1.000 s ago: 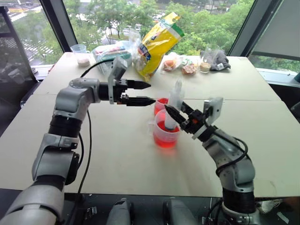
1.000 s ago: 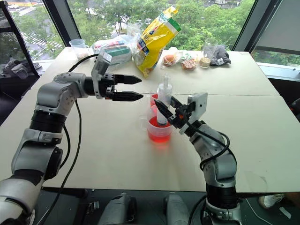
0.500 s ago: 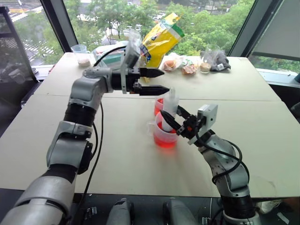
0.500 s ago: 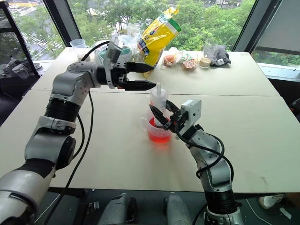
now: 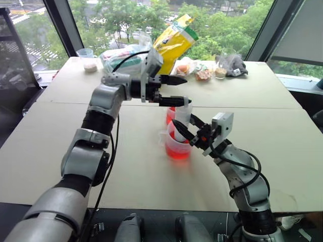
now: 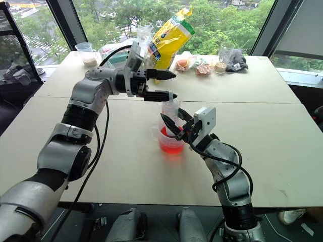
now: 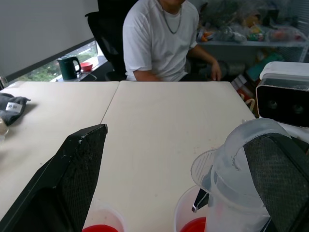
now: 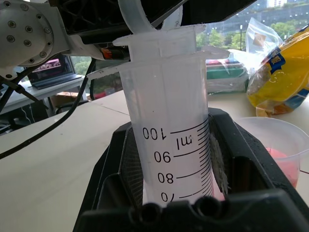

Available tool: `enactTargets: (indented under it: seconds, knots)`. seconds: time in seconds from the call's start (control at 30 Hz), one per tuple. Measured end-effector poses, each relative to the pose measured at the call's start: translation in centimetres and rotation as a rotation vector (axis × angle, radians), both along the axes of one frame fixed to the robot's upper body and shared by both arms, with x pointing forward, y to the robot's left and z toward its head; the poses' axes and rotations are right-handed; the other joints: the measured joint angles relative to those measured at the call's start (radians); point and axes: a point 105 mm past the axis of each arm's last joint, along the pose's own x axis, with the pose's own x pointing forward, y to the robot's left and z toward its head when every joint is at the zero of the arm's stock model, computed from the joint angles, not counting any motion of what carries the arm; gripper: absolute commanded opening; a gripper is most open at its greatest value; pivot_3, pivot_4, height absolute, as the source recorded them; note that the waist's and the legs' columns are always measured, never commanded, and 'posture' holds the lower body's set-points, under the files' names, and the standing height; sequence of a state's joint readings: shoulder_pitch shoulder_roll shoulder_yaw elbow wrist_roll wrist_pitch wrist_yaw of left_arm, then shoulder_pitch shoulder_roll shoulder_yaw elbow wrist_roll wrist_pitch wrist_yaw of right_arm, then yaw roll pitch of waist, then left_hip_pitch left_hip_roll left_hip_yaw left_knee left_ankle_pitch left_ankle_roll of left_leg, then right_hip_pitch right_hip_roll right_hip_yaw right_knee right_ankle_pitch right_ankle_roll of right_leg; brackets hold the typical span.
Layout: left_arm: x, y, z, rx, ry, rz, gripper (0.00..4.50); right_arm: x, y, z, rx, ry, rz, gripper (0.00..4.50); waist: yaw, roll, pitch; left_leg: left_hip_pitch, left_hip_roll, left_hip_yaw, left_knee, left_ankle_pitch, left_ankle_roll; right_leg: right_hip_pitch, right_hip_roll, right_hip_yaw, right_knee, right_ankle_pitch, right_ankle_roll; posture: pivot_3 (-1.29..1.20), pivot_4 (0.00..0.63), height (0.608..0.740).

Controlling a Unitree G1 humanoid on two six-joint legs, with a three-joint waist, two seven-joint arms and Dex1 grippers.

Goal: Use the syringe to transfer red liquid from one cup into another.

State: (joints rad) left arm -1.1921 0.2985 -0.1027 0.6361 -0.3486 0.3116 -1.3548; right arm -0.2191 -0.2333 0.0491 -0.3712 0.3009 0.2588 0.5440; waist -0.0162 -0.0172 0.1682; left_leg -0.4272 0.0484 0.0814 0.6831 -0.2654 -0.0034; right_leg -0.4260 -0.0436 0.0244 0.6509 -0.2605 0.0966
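While I'm watching the head camera, my right gripper (image 5: 184,125) is clamped on the big clear plastic syringe (image 5: 181,122), which stands upright in the wide clear lipped measuring cup of red liquid (image 5: 177,145); the narrower plain clear cup (image 5: 171,114) sits just behind it. My left gripper (image 5: 179,92) is spread wide right at the white plunger top. From the left wrist camera, the plunger (image 7: 231,159) sits against one finger. On the right wrist camera, both pads (image 8: 219,159) squeeze the barrel.

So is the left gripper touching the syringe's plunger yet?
Cannot tell. In the left wrist view the open left gripper straddles the syringe, with one finger overlapping it.
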Motion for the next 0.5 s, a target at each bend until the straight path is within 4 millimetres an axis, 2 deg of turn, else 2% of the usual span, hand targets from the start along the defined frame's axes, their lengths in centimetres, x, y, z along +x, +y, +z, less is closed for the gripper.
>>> enactTargets:
  seconds: [0.07,0.1,0.27,0.3,0.33,0.5]
  knots:
    - [-0.15,-0.18,-0.07,0.001,0.005,-0.014,3.68,0.02,-0.04,-0.03,-0.003,0.001,-0.002,1.53,0.002,0.0,0.0,0.0,0.0,0.0,0.0,0.0,0.0,0.0,0.0,0.0,0.0,0.0,0.0,0.0,0.15,0.74]
    - [-0.27,-0.28,-0.12,0.002,0.008,-0.025,3.23,0.06,-0.06,-0.03,-0.003,0.003,-0.005,1.53,0.002,0.0,0.0,0.0,0.0,0.0,0.0,0.0,0.0,0.0,0.0,0.0,0.0,0.0,0.0,0.0,0.15,0.74]
    - [-0.82,-0.64,-0.35,0.01,0.032,-0.072,0.58,0.27,-0.3,0.01,0.003,0.014,-0.022,1.53,0.003,0.0,0.0,0.0,0.0,-0.001,0.0,0.0,0.0,0.0,0.0,0.0,0.0,0.0,0.0,0.0,0.15,0.74]
    - [-0.95,-0.69,-0.4,0.011,0.034,-0.081,0.17,0.31,-0.38,0.02,0.003,0.015,-0.026,1.53,0.003,0.0,0.0,0.0,0.0,-0.001,0.0,0.0,0.0,0.0,0.0,0.0,0.0,0.0,0.0,0.0,0.15,0.74]
    - [-0.99,-0.75,-0.44,0.009,0.036,-0.084,0.02,0.33,-0.43,0.01,0.0,0.016,-0.027,1.53,0.003,0.0,0.0,0.0,0.0,-0.001,0.0,0.0,0.0,0.0,0.0,0.0,0.0,0.0,0.0,0.0,0.15,0.74]
    - [-0.95,-0.74,-0.54,0.012,0.054,-0.081,0.02,0.3,-0.41,0.01,-0.002,0.046,-0.01,1.53,0.002,0.0,0.0,0.0,0.0,-0.002,0.0,0.0,0.0,0.0,0.0,0.0,0.0,0.0,0.0,0.0,0.15,0.74]
